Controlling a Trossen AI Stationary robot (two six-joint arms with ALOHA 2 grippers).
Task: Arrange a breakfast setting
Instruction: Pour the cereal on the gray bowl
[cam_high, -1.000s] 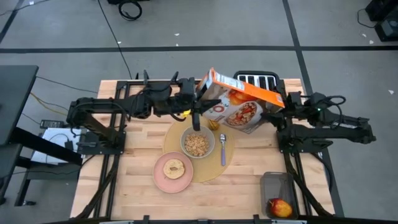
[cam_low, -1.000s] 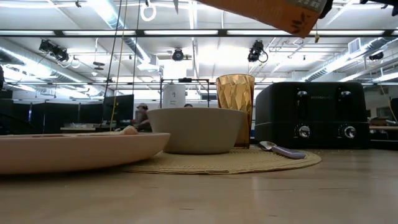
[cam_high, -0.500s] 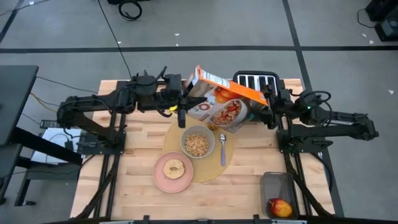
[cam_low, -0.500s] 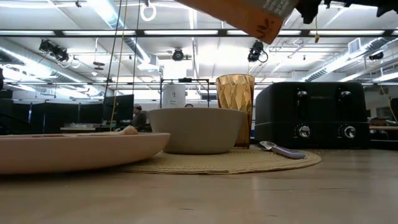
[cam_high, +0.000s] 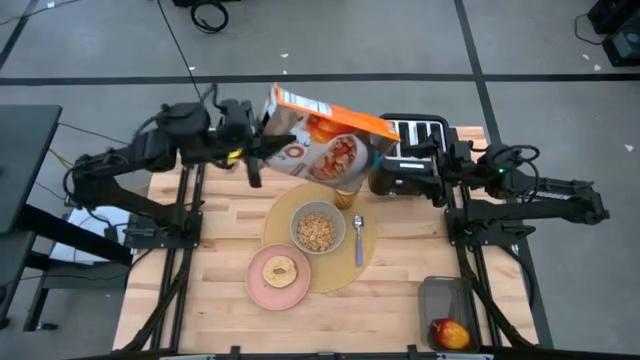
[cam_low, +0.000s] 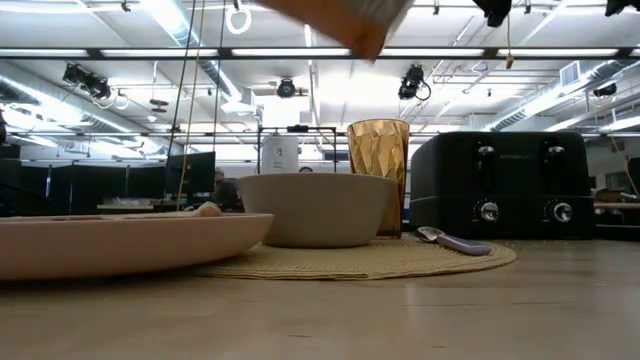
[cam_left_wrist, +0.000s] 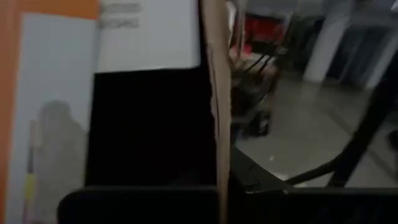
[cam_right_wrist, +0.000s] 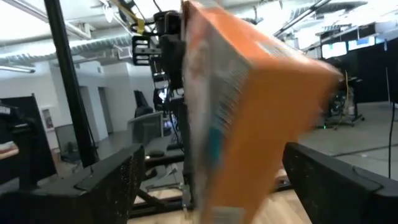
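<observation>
Overhead, left hand (cam_high: 262, 152) grips cereal box (cam_high: 325, 140); right hand (cam_high: 385, 178) spread.

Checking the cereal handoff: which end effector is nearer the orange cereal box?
Left. The left end effector is shut on the orange cereal box at its left end; the right end effector stands open, just off its right end.

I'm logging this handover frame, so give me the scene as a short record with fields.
left end effector: shut on cereal box, held above the table's far side
right end effector: open, clear of the box, near the toaster
bowl: on the placemat, cereal inside
spoon: beside the bowl
plate: holds a bagel
apple: table's near right corner
</observation>
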